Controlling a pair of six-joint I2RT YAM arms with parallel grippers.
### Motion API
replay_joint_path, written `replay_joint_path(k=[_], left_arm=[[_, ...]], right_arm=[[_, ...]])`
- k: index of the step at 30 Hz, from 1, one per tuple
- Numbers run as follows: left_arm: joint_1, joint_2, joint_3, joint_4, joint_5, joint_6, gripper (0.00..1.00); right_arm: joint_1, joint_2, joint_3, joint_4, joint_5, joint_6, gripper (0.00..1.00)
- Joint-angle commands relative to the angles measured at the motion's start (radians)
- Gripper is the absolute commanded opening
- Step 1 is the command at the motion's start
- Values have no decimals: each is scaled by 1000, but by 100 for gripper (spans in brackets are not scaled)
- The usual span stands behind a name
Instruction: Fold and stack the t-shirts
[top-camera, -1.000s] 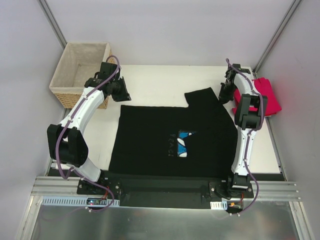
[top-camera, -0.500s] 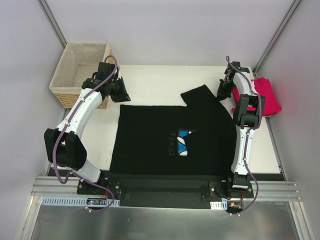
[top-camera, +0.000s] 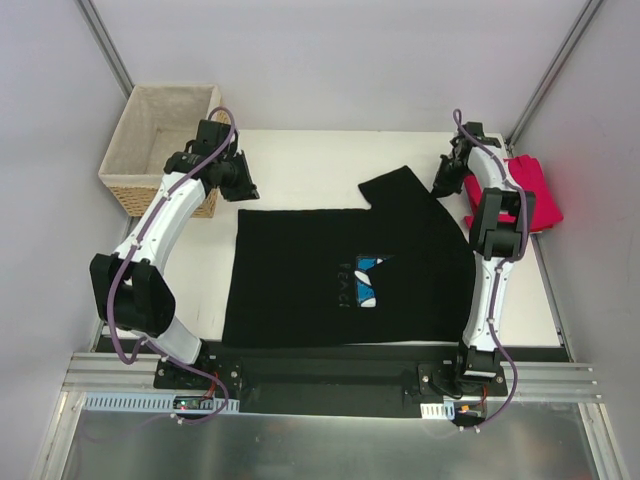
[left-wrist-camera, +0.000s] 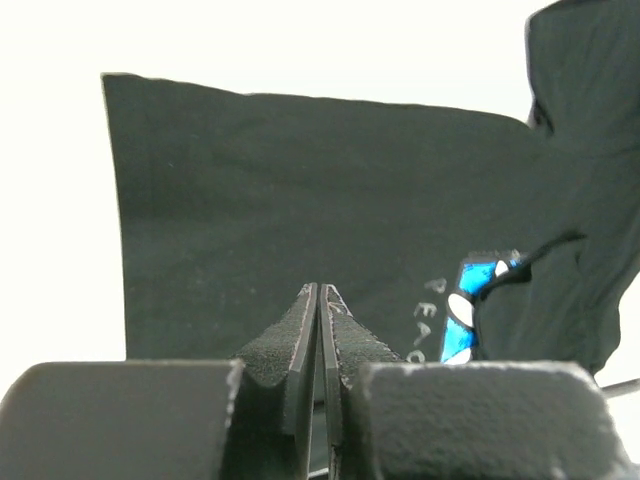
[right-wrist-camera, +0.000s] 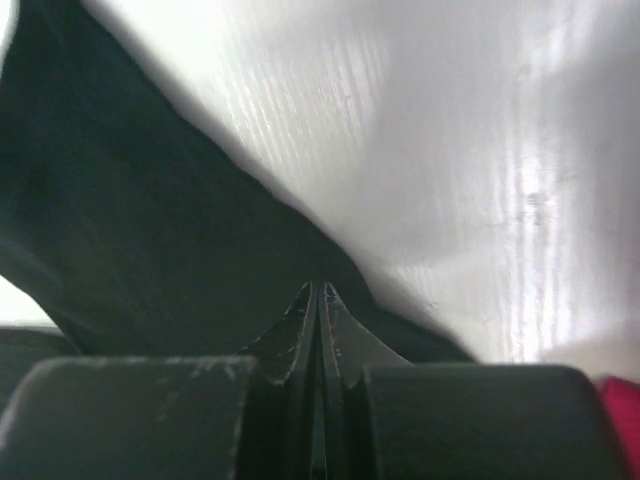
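The black t-shirt (top-camera: 300, 280) lies spread on the white table, its blue daisy print (top-camera: 368, 283) partly covered by a fold from the right. My right gripper (top-camera: 441, 187) is shut on the shirt's far-right part. In the right wrist view the black cloth (right-wrist-camera: 150, 230) rises in a peak to the pinched fingertips (right-wrist-camera: 320, 286). My left gripper (top-camera: 245, 190) hangs shut just beyond the shirt's far-left corner. Its pads (left-wrist-camera: 320, 288) meet with no cloth seen between them, above the flat shirt (left-wrist-camera: 300, 180). The pinkish-red t-shirt (top-camera: 535, 195) lies folded at the far right.
A wicker basket (top-camera: 118, 182) with a pale lining stands at the far left, just behind the left arm. Grey walls close in both sides. A black rail runs along the near edge, where the arm bases stand. A sliver of the red shirt (right-wrist-camera: 622, 420) shows beside the right gripper.
The right gripper moved toward the far side with the black cloth, and the sleeve shifted left. The shirt's near edge slid slightly away from the bases. The left gripper rose a little toward the basket.
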Motion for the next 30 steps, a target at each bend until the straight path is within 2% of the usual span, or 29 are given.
replay_joint_path(k=[1, 3, 7, 11, 16, 21, 30], left_arm=[[14, 24, 79, -36, -55, 32, 4], [14, 20, 86, -39, -55, 35, 6], [16, 30, 51, -45, -104, 55, 10], [37, 84, 0, -51, -167, 89, 20], [106, 180, 13, -57, -187, 128, 22], [120, 280, 65, -62, -236, 190, 22], [120, 421, 100, -64, -152, 237, 22]], right_arm=[[-24, -132, 58, 2, 53, 4, 4], [-33, -140, 93, -20, 46, -19, 4], [-60, -204, 20, 2, 59, -19, 8], [-99, -177, -13, -15, 21, -19, 26], [-150, -155, -68, -46, -3, -53, 36], [-162, -157, -99, -44, -45, -102, 39], [-159, -143, -80, -21, -144, -122, 42]])
